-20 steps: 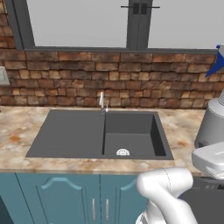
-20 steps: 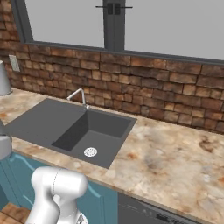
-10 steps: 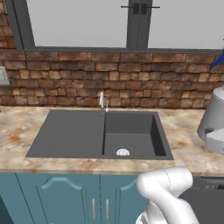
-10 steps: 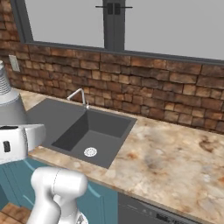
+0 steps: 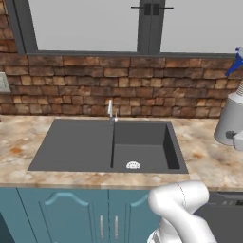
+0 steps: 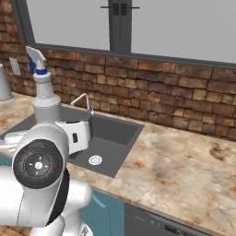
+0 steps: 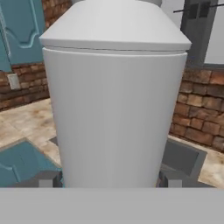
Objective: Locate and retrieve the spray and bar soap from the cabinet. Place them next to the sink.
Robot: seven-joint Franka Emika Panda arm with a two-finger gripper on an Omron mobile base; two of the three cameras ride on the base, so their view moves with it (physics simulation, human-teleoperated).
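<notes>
My gripper (image 7: 109,178): clamped low on the spray bottle (image 7: 116,100), one fingertip (image 7: 48,179) on each side.
Spray bottle: upright in my hold, in the air in front of the sink (image 5: 95,147).
Handling: probably light, rigid, smooth plastic; top-heavy, so a mid-body grip suits.

Over the last second the spray (image 6: 45,94) has travelled with the arm. In the left base view the spray (image 5: 231,118) has shifted slightly back left, so more of its blue nozzle shows beside the sink (image 5: 109,146). In the right base view it has come in from the left edge and now stands upright in front of the sink, with the arm's large dark round joint (image 6: 39,164) newly risen in front.
</notes>
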